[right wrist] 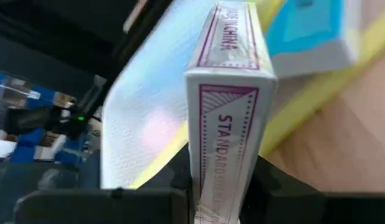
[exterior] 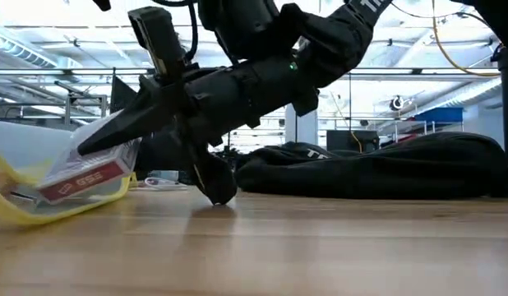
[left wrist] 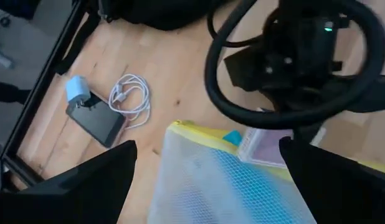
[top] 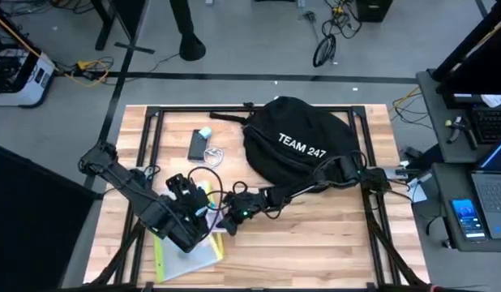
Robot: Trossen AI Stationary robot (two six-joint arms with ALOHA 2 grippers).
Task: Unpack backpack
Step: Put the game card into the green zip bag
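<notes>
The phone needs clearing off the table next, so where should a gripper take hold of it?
Pinch the phone across its two long edges, near the end away from the charger plug, coming straight down: it lies flat on the table. Mind the white cable coiled beside one edge. The left gripper is open; the right gripper holds a card box.

White capitals on the black backpack [top: 303, 146], lying toward the back of the table, read "TEAM 247". The small card box [right wrist: 227, 106] pinched between the right gripper's [right wrist: 225, 186] fingers carries purple print: "STANDARD" down its narrow face and "IN CHINA" along its upper edge. A red label on the packet [exterior: 83, 182] in the mesh pouch is too blurred to read.
</notes>
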